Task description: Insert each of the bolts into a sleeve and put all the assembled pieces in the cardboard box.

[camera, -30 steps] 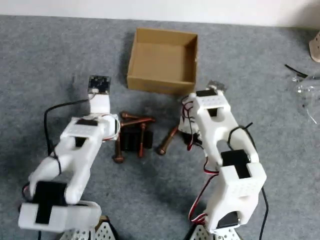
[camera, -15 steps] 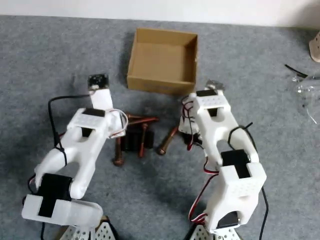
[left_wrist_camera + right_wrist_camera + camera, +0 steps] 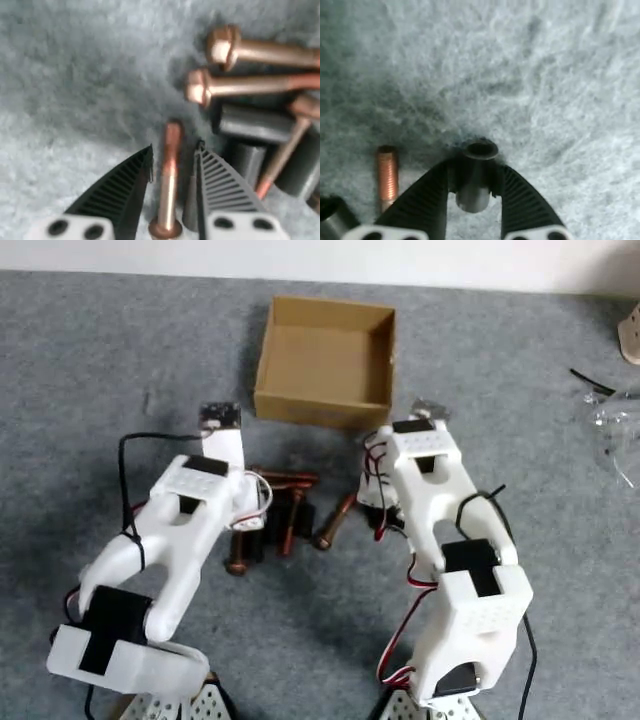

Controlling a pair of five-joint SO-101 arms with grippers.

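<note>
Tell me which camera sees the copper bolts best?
The left wrist view: the bolts lie close up, heads and shafts clear, one bolt between the left gripper's open fingers. The high view has them partly under the left arm. The right wrist view catches one threaded end.

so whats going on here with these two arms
Two robot arms are pairing bolts with sleeves. The right gripper is shut on a dark sleeve, open end showing. The left gripper is open, straddling a copper bolt that lies on the grey carpet beside the pile of loose bolts and sleeves. The cardboard box sits beyond the pile.
</note>
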